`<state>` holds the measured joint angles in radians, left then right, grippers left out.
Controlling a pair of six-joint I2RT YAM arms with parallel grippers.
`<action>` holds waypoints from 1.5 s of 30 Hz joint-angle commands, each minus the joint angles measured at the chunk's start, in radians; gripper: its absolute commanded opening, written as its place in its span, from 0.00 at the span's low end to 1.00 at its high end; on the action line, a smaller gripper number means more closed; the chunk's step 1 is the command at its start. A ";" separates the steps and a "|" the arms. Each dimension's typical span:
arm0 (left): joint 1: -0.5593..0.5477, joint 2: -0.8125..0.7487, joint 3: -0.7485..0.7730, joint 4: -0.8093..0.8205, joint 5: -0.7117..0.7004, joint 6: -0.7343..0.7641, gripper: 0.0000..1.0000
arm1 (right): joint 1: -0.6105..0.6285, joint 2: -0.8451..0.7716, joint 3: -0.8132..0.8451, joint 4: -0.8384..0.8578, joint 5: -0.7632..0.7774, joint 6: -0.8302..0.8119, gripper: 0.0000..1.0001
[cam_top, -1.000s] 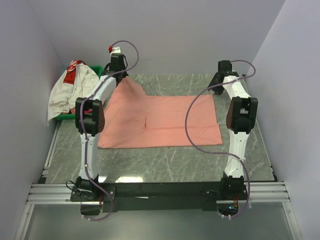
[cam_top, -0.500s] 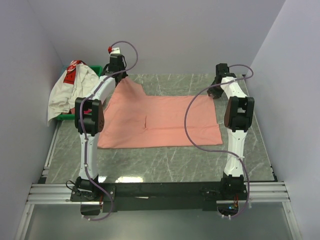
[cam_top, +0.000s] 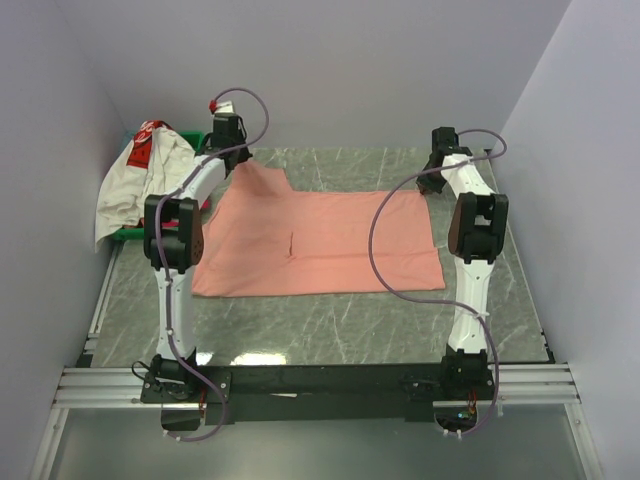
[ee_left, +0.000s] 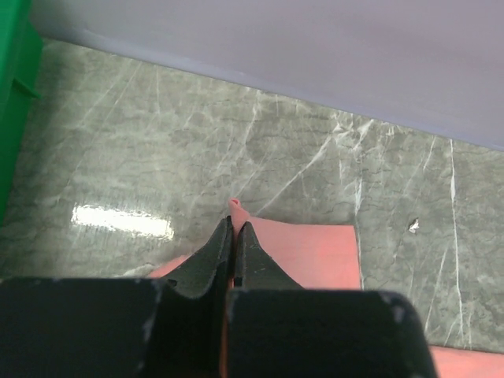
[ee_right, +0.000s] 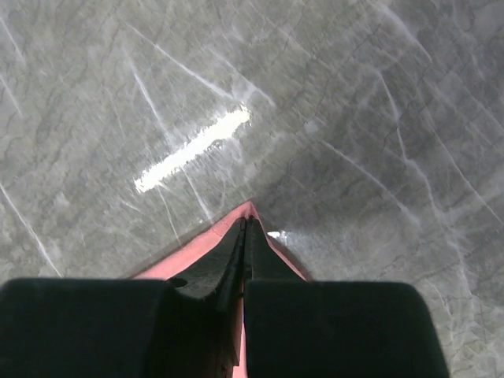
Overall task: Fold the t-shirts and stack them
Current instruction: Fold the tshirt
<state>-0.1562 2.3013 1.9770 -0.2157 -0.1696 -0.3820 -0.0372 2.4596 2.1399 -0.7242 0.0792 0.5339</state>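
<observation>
The salmon-pink t-shirt point(cam_top: 320, 243) lies spread across the middle of the table. My left gripper point(cam_top: 237, 160) is shut on its far left corner point(ee_left: 235, 206) and holds it lifted off the table. My right gripper point(cam_top: 432, 183) is shut on its far right corner point(ee_right: 249, 209), low over the table. The white t-shirt with a red patch point(cam_top: 145, 175) hangs over the green tray at the far left. The magenta-pink t-shirt is partly in view in the green tray, under the white one.
The green tray point(cam_top: 188, 135) stands at the far left corner; its wall shows in the left wrist view point(ee_left: 14, 94). Walls close the table in on the left, back and right. Marbled table surface point(cam_top: 330, 325) lies in front of the shirt.
My left gripper has barely moved with the shirt corner, and the cloth looks much the same. My right gripper closed in on the far right corner and holds it.
</observation>
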 commanded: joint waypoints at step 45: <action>0.070 -0.830 -0.940 0.055 0.007 -0.469 0.00 | -0.036 -0.744 -0.897 0.344 0.022 0.058 0.00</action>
<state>-0.0856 1.5433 1.0653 -0.1467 -0.1196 -0.8024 -0.0658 1.7855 1.2686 -0.4080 0.0700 0.5793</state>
